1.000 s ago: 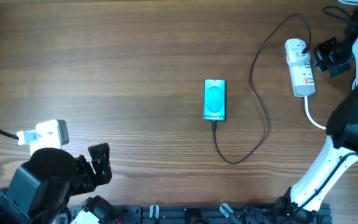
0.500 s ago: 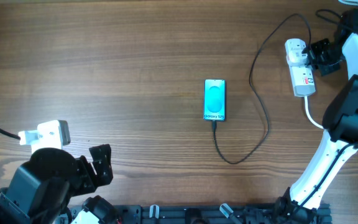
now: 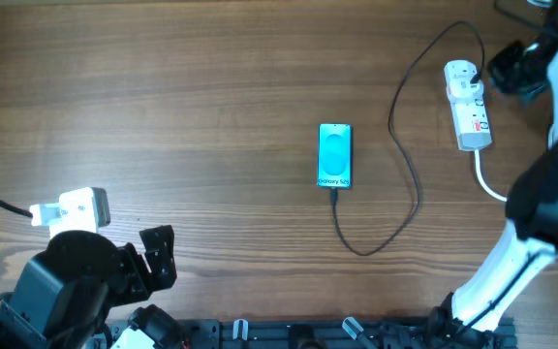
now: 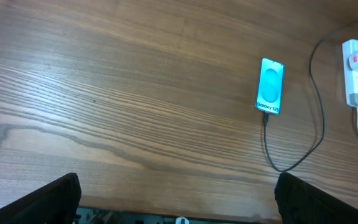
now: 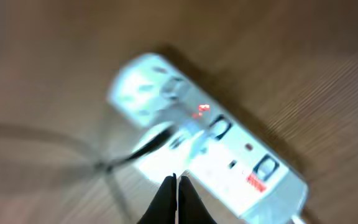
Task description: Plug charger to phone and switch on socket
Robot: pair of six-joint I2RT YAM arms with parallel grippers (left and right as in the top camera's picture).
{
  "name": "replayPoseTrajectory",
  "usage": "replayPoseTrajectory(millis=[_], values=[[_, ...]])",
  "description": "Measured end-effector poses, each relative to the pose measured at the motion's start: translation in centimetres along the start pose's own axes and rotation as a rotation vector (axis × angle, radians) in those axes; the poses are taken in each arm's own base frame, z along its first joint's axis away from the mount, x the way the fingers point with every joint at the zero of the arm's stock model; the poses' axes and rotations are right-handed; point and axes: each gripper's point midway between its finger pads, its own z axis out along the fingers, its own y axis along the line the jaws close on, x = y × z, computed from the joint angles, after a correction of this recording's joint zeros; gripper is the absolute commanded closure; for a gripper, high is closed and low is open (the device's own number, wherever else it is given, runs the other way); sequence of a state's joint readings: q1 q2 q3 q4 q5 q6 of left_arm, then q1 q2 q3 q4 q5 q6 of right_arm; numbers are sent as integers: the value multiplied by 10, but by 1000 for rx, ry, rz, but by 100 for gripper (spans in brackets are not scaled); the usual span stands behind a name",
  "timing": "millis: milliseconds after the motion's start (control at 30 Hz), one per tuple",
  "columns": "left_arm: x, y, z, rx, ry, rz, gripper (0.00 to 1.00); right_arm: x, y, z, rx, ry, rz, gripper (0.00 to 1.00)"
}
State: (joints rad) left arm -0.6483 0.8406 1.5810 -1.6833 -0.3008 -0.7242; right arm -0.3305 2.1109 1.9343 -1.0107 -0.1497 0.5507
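The phone [image 3: 334, 155] lies face up mid-table, turquoise screen lit; it also shows in the left wrist view [image 4: 270, 94]. The thin black charger cable [image 3: 410, 165] runs from the phone's near end in a loop up to the white socket strip [image 3: 467, 105] at the far right, where its plug sits. In the blurred right wrist view the socket [image 5: 229, 149] shows a small red light. My right gripper [image 5: 176, 186] is shut and empty, just above the strip; overhead it is at the strip's far right side [image 3: 508, 70]. My left gripper [image 4: 178, 199] is open and empty at the near left edge.
A thicker white cable [image 3: 487, 179] trails from the socket's near end to the right, under the right arm. A white block with a lit end [image 3: 74, 207] and a black lead at the near left is the left arm's wrist camera.
My right gripper has moved up and away from the socket's side toward the far right edge. The phone, cable and left arm have not moved.
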Motion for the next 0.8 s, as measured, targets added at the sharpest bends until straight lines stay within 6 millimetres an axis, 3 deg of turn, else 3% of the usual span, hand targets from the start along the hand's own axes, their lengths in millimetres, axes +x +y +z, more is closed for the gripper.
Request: replayPoseTrajectory(millis=[133, 300, 400, 533, 567, 600, 700, 800], values=[[0, 0, 0, -1, 1, 0, 0, 7, 43, -125, -170, -165, -155, 95], [0, 0, 0, 0, 1, 0, 0, 73, 63, -251, -300, -282, -318, 96], [0, 0, 0, -1, 1, 0, 0, 123, 40, -310, -327, -313, -366, 95], [0, 0, 0, 0, 1, 0, 0, 185, -2, -358, -333, -329, -378, 95], [0, 0, 0, 0, 1, 0, 0, 200, -13, -366, -332, -327, -378, 79], [0, 0, 0, 0, 1, 0, 0, 219, -26, -376, -335, -337, -383, 0], [1, 0, 0, 2, 3, 0, 0, 233, -35, -394, -364, -402, -415, 0], [1, 0, 0, 2, 3, 0, 0, 262, -41, -403, -441, -423, -490, 0]])
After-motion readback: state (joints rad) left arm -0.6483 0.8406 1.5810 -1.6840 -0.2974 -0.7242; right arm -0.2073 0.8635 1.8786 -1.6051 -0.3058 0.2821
